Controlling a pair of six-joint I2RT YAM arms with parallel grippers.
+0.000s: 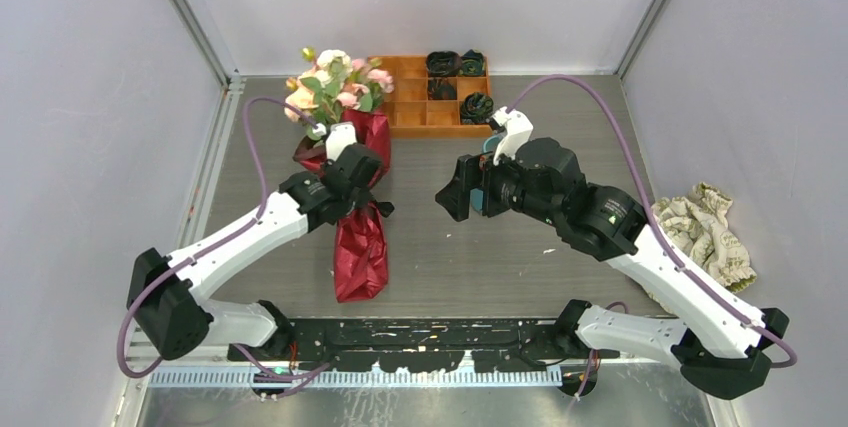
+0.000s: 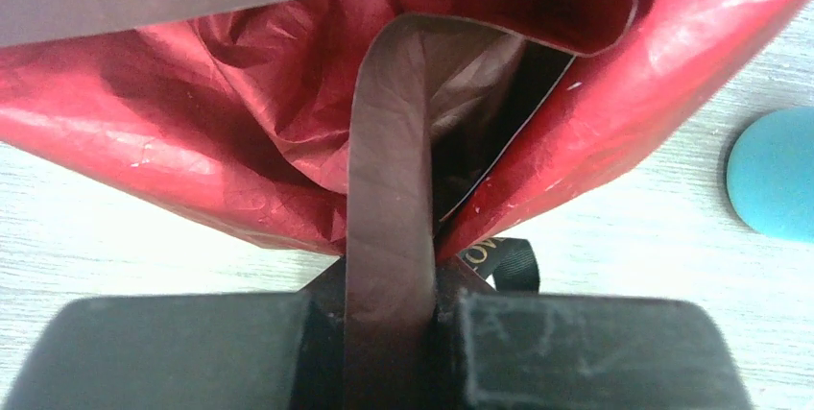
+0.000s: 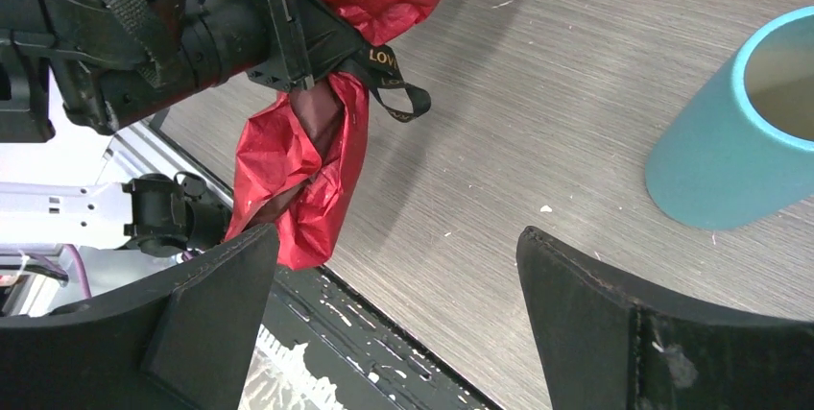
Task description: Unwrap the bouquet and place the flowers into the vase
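Bouquet wrapping pinched between left fingers, right fingers spread

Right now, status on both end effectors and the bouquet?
Left end effector shut on bouquet wrapper. Right end effector open, empty, by vase. Bouquet wrapped, held up off table. No obstruction.

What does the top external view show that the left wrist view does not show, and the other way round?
Only the top external view: the flowers, the orange tray and the beige cloth. Only the left wrist view: the left gripper shut on a brown fold of the wrapping paper. Both: the red wrapping paper, the grey table and part of the teal vase.
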